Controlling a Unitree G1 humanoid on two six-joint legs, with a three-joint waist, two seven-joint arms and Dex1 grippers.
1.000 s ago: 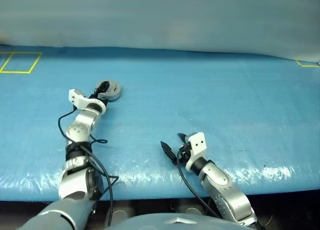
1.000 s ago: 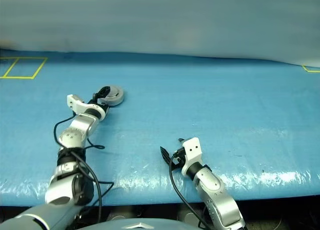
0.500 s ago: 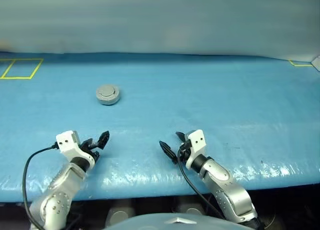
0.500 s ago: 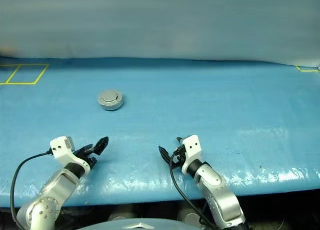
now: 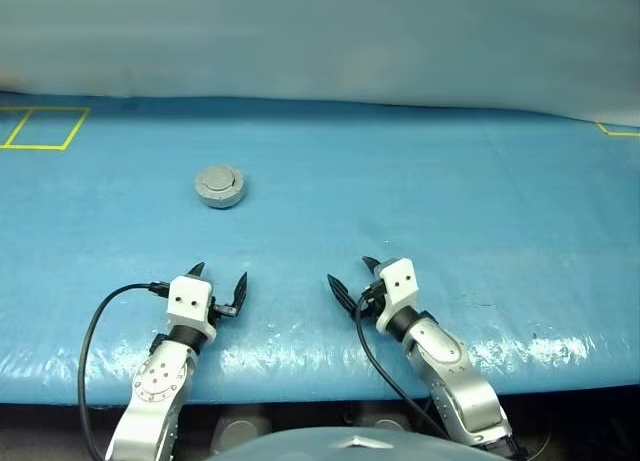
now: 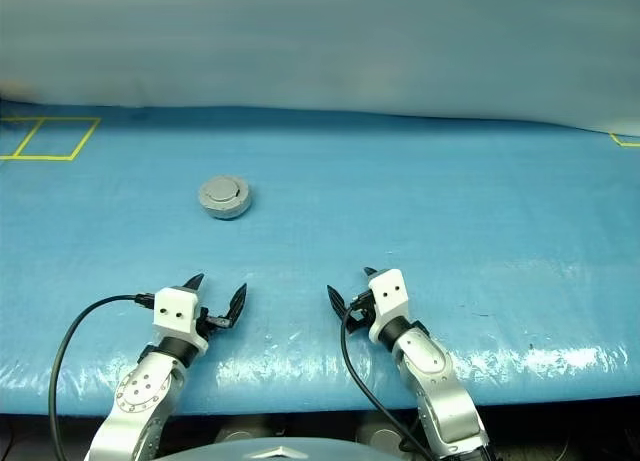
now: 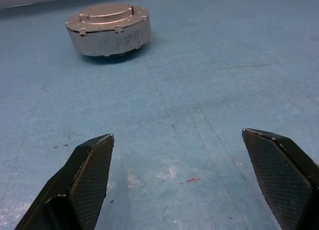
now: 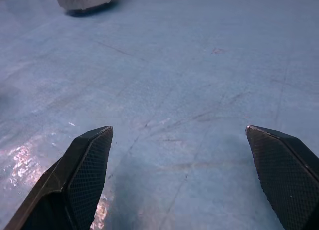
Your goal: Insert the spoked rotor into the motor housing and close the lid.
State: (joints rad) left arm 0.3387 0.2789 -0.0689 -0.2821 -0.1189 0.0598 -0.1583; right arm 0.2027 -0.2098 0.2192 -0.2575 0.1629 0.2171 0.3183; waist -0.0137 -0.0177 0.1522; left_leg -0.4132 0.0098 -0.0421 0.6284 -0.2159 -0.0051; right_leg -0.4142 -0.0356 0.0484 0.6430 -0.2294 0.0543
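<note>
Blue plastic sheeting covers the table (image 5: 420, 181) across the head camera's left eye view, and on it, toward the robot's left and well beyond both arms, sits the motor housing (image 5: 219, 193) with the lid (image 5: 219, 180) seated flat on top, its plain grey face and raised centre upward. Near the table's front edge the left gripper (image 5: 220, 281) has its two black fingers spread wide with nothing between them, and the right gripper (image 5: 353, 278) beside it is likewise spread wide and empty; the two are apart from each other and from the housing. Yellow tape lines (image 5: 45, 127) mark a rectangle at the far left corner of the sheet. From the right eye the same layout shows, the closed housing alone on the sheet ahead of the left arm. Along the left wrist, the fingers (image 7: 89, 175) rise wide apart over bare blue sheet, and the silver housing stands upright ahead, its ribbed side wall and the lid's notched rim clear. Along the right wrist, the fingers (image 8: 84, 170) are also wide apart above the sheet, with just the housing's lower edge visible at the picture's border.
</note>
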